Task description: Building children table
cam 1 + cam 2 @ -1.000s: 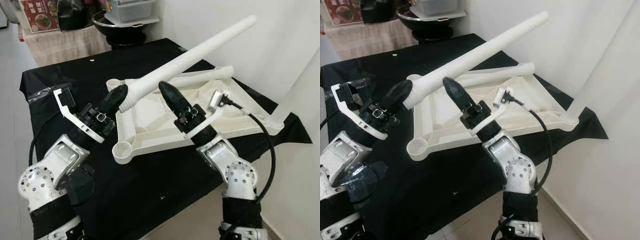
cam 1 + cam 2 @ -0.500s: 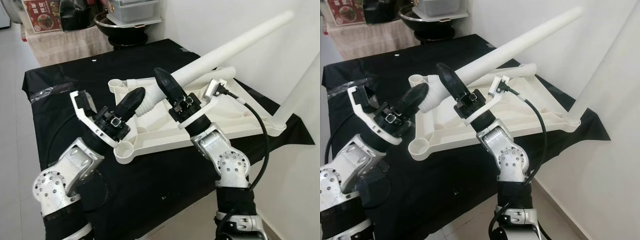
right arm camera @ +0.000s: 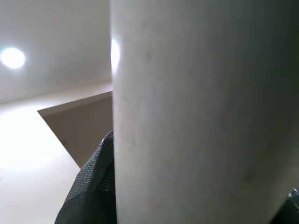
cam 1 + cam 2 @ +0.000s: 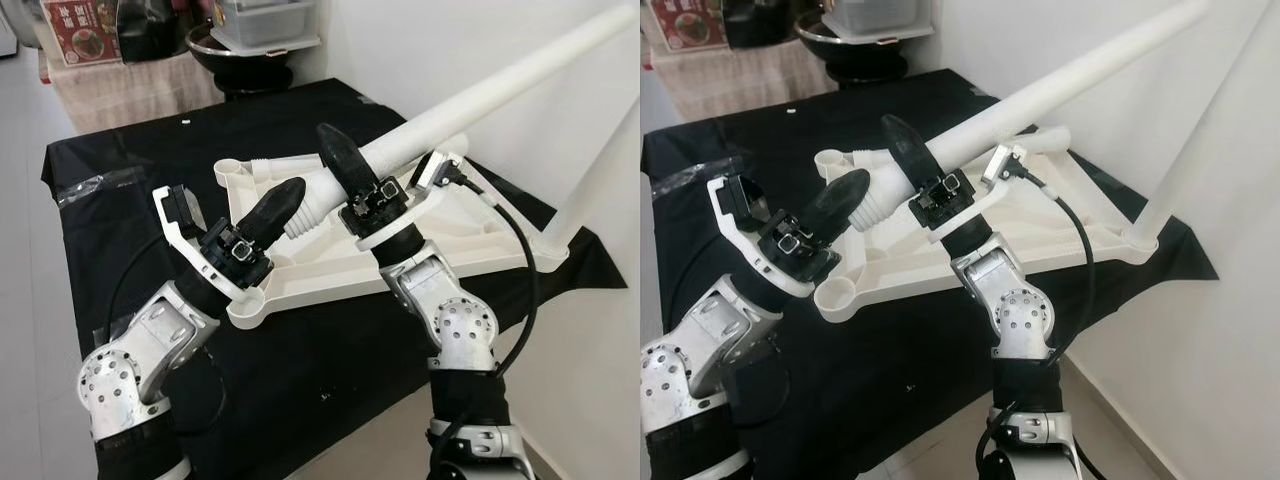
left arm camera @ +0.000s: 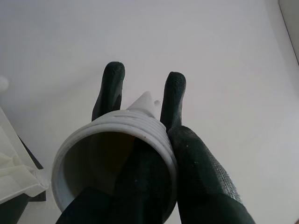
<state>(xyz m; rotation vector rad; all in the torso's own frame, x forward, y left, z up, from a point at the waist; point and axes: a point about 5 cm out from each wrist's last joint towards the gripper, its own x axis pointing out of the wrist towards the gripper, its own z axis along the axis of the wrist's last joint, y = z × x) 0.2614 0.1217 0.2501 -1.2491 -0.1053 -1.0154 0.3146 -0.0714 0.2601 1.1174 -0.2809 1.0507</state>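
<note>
A long white plastic table leg [image 4: 480, 95] is slanting from the centre of the frame up to the upper right corner, above the upturned white plastic children's tabletop [image 4: 330, 262] lying on the black-draped table [image 4: 120, 160]. The left gripper [image 4: 283, 198] is pinching the leg's ribbed threaded end [image 5: 117, 154], one black finger running inside the hollow tube and one outside. Just up the shaft, the right gripper [image 4: 335, 160] is clamping the leg between its fingers [image 3: 88, 186]. Another white leg [image 4: 590, 185] is standing at the tabletop's right corner.
</note>
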